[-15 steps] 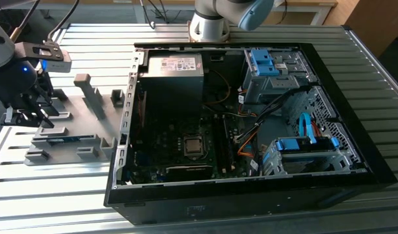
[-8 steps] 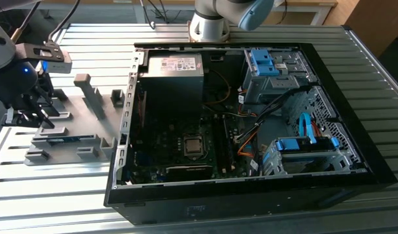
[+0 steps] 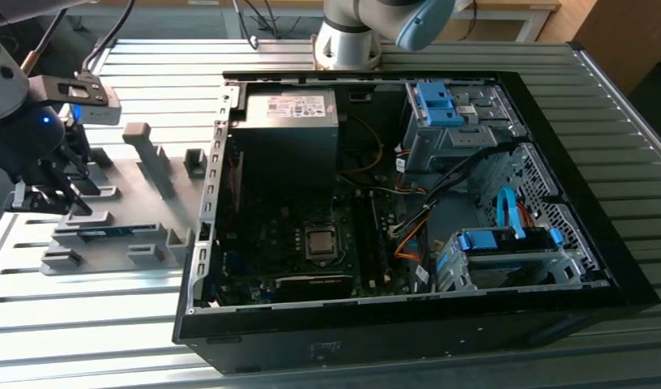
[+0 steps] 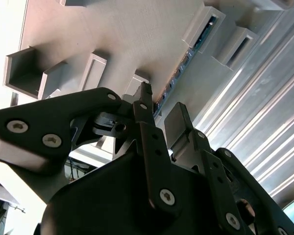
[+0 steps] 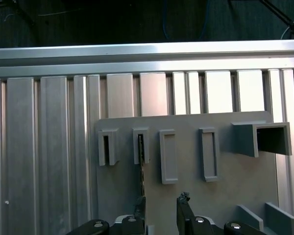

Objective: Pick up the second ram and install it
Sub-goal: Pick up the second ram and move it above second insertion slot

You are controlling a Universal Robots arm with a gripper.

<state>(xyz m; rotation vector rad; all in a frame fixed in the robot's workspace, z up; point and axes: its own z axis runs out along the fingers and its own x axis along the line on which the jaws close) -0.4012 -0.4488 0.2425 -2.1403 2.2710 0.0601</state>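
I log the gripper at the exterior view's left, jaws spread, low over the grey tray, where the memory stick sits edge-up in a slot.

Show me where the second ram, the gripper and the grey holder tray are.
second ram [image 5: 142, 176]: first wrist view, on its thin dark edge.
gripper [image 5: 161, 201]: first wrist view, midway between its fingertips.
grey holder tray [image 5: 225, 196]: first wrist view, on its bare flat base.
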